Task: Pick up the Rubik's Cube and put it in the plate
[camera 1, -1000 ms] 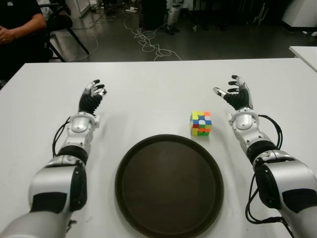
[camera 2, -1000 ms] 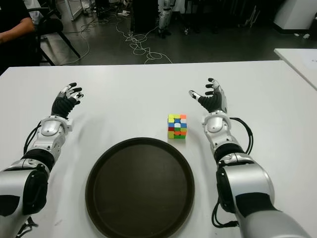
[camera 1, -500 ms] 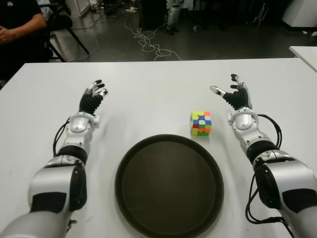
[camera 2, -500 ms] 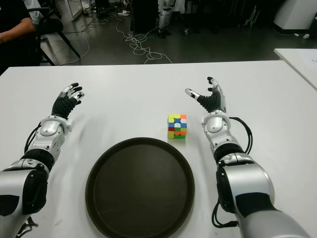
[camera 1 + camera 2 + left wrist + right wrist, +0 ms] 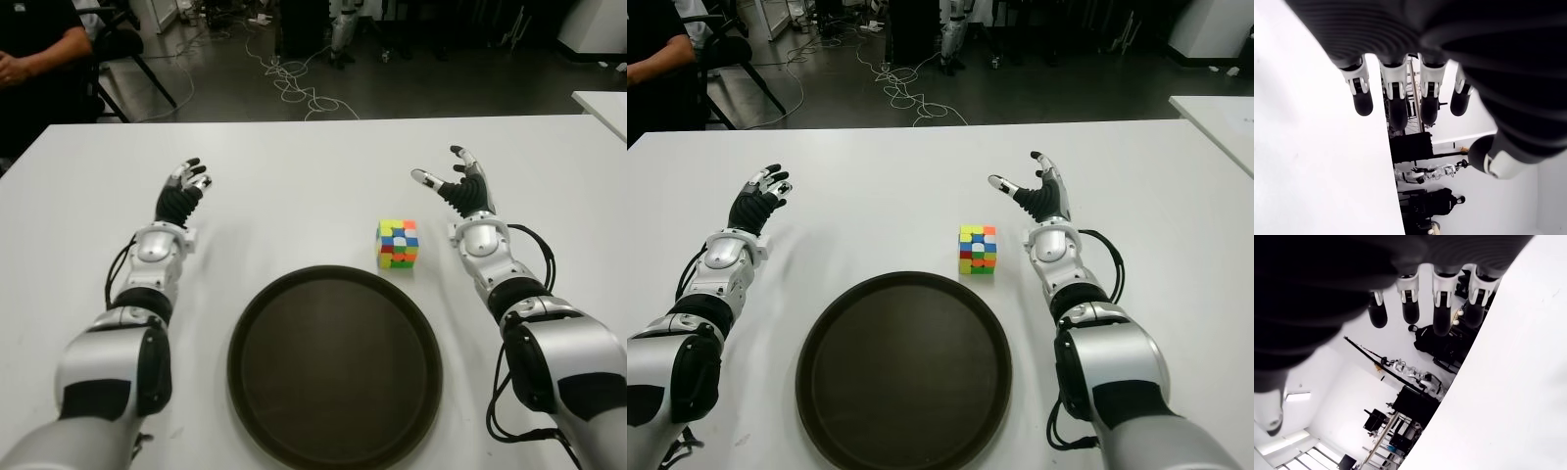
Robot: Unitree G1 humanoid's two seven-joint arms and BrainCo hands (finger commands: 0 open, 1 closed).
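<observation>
A multicoloured Rubik's Cube (image 5: pixel 398 244) stands on the white table (image 5: pixel 294 186), just beyond the far right rim of a round dark brown plate (image 5: pixel 334 364). My right hand (image 5: pixel 458 184) is a little right of the cube and farther back, open, its thumb spread toward the cube, holding nothing. Well to the left of the plate, my left hand (image 5: pixel 183 188) is open too, with its fingers (image 5: pixel 1362 95) extended over bare table. Nothing lies in the plate.
A person in dark clothes sits on a chair (image 5: pixel 34 59) beyond the table's far left corner. Cables (image 5: pixel 294 83) trail over the floor behind the table. The corner of a second white table (image 5: pixel 602 103) shows at the right.
My right hand has edged a little to the left, toward the cube, with its thumb spreading wider. The cube, the plate and my left hand have stayed put.
</observation>
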